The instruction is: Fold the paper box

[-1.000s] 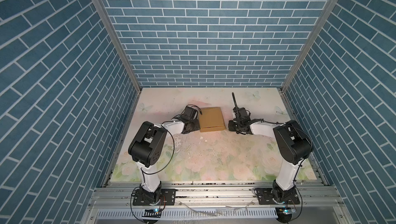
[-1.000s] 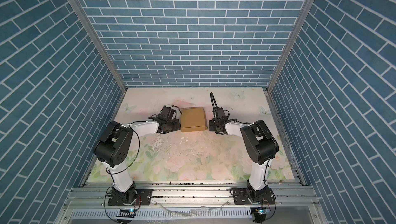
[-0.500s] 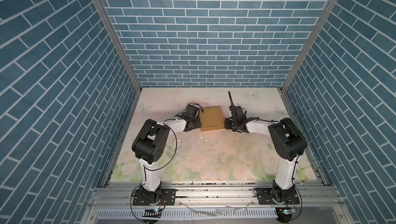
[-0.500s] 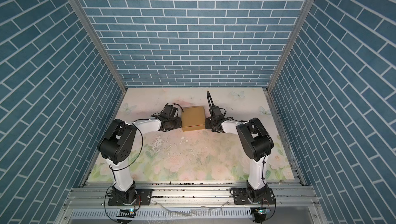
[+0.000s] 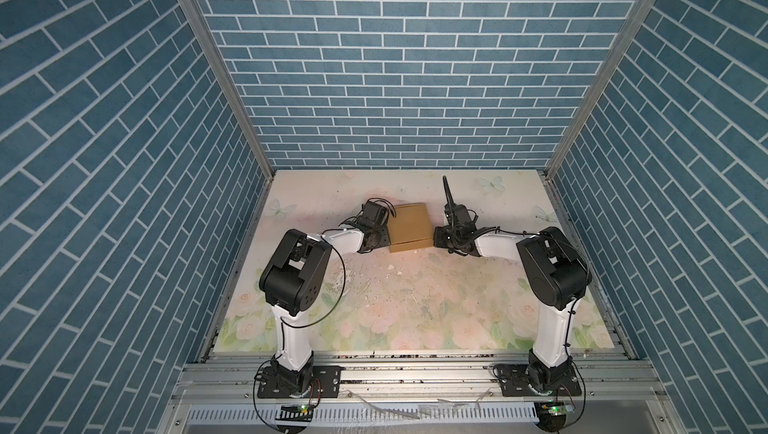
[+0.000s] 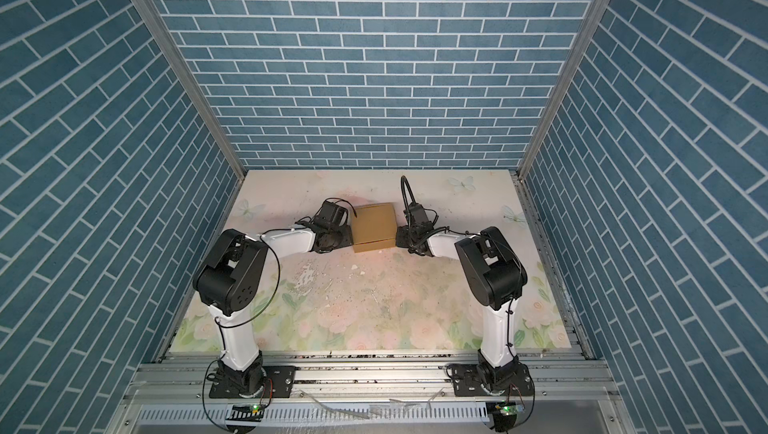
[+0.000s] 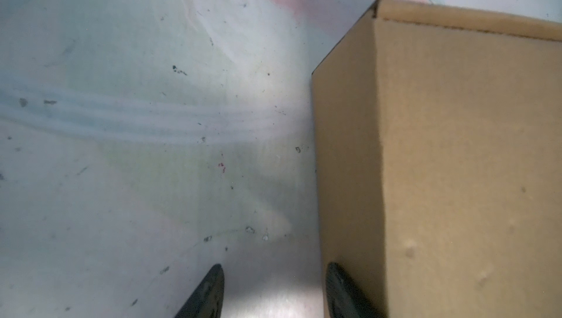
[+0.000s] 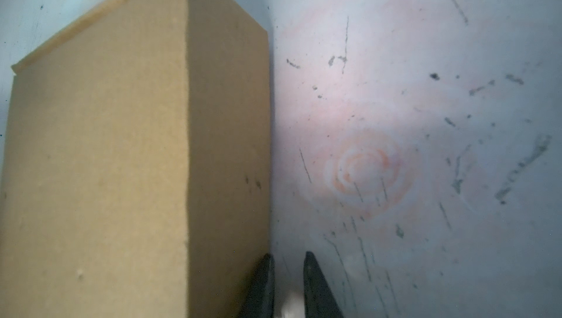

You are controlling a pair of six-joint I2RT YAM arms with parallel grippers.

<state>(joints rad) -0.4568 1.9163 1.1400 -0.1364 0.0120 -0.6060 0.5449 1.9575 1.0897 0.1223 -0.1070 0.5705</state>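
Brackets box (image 5: 409, 226) at opposite side walls, equally near, with left claw (image 7: 274, 267) half spread and right claw (image 8: 288, 257) barely parted, pinching nothing

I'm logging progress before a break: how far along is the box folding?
Done, it seems: the paper box stands on the table as a closed brown block, no loose flaps showing. In hand: nothing is gripped; the left gripper and right gripper flank its sides, jaws apart, one finger of each beside a wall. Remaining: probably only a final press or backing away.
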